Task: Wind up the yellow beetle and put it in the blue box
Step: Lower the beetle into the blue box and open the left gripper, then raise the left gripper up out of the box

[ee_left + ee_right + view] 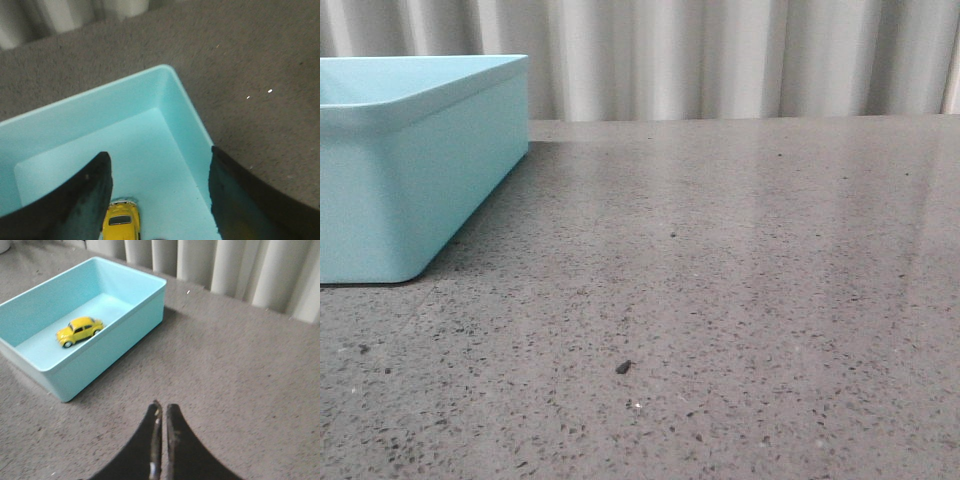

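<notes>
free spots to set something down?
Bare tabletop everywhere right of the blue box, up to the curtain. Inside the box, floor is free apart from the yellow beetle; left gripper hangs open over it.

Left gripper point(160, 195) is hanging right over the box point(187, 107), jaws spread wide. One dark finger point(75, 205) sits over the box floor, the other finger point(250, 200) is out over the box's side wall and the table point(250, 55) beside it. The beetle point(121, 222) is down on the pale blue floor, on its wheels, just beside the first finger and cut off by the frame edge, so only part of its roof and a dark window show. Nothing's gripping it. One rounded box corner is in view, with grey speckled table around it and pale curtain folds point(65, 12) past the far edge.
</notes>
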Robot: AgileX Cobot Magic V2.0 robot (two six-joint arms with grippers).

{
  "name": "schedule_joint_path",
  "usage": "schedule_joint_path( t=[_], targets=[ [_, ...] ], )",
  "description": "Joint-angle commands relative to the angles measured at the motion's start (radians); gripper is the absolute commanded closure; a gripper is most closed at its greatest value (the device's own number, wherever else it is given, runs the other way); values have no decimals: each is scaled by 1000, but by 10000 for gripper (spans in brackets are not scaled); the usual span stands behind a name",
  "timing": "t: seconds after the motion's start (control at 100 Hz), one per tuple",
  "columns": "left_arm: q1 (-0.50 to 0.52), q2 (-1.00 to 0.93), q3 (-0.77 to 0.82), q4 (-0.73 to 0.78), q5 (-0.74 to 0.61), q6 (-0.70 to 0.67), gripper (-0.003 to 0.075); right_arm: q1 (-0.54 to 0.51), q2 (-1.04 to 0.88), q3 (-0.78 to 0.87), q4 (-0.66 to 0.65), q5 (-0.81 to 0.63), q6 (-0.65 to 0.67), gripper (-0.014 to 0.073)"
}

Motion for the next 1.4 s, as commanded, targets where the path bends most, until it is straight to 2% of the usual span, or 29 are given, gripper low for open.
schedule_joint_path(
  t=[0.0,0.15,0.32,0.45,0.61,0.74,0.95,1.1,1.19,1.28,1.39],
  targets=[
    [-2,-118,-31,-50,-44,-38,373,4,-50,18,1,-139,-53,644],
    [-19,-245,-20,-65,-42,-64,374,4,-180,129,1,-278,-133,644],
    [-124,-387,49,-12,-34,-64,374,4,-322,232,-3,-393,-138,644],
    [-221,-506,167,110,-36,-64,374,4,-396,276,-22,-391,-138,644],
    [-244,-657,405,220,-83,-73,376,4,-445,297,-29,-357,-138,644],
    [-244,-818,646,268,-206,-96,376,4,-484,325,-48,-344,-138,644],
    [-244,-1069,1072,254,-512,-96,376,2,-533,398,-126,-309,-136,644],
    [-244,-1219,1313,203,-705,-96,376,2,-565,463,-151,-309,-134,644],
    [-244,-1289,1420,184,-772,-96,379,2,-580,500,-156,-309,-132,644],
    [-244,-1341,1511,179,-828,-96,432,2,-590,529,-161,-307,-132,644],
    [-244,-1366,1579,160,-874,-96,563,2,-590,547,-161,-309,-132,644]
  ],
)
